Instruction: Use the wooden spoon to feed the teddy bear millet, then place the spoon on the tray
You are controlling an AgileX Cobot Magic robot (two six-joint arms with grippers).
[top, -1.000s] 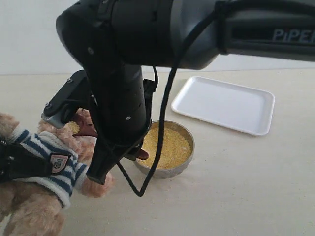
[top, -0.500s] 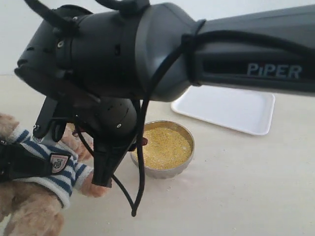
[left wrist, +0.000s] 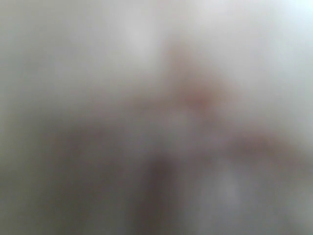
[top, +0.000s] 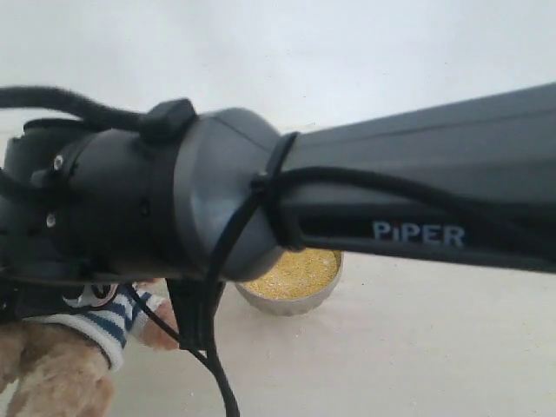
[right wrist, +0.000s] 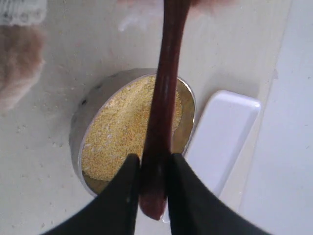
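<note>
In the right wrist view my right gripper (right wrist: 152, 161) is shut on the handle of the dark reddish-brown wooden spoon (right wrist: 166, 88). The spoon hangs above the metal bowl (right wrist: 78, 127) of golden millet (right wrist: 122, 127), and its round end runs out of view towards the teddy bear (right wrist: 17, 63). The white tray (right wrist: 222, 137) lies just beyond the bowl. In the exterior view the bear's striped shirt (top: 109, 320) and the millet (top: 295, 271) show under my right arm (top: 347, 208), which hides the tray and the spoon. The left wrist view is a pinkish-grey blur; my left gripper's jaws cannot be made out.
Stray grains dot the beige table (right wrist: 44, 161) around the bowl. A black cable (top: 213, 382) hangs from the right arm down in front of the bear. The bowl (top: 287, 300) stands just right of the bear.
My right arm has swung down and across the exterior view, now covering the tray, the bear's head and the gripper with the spoon. The bowl and the bear have stayed put.
</note>
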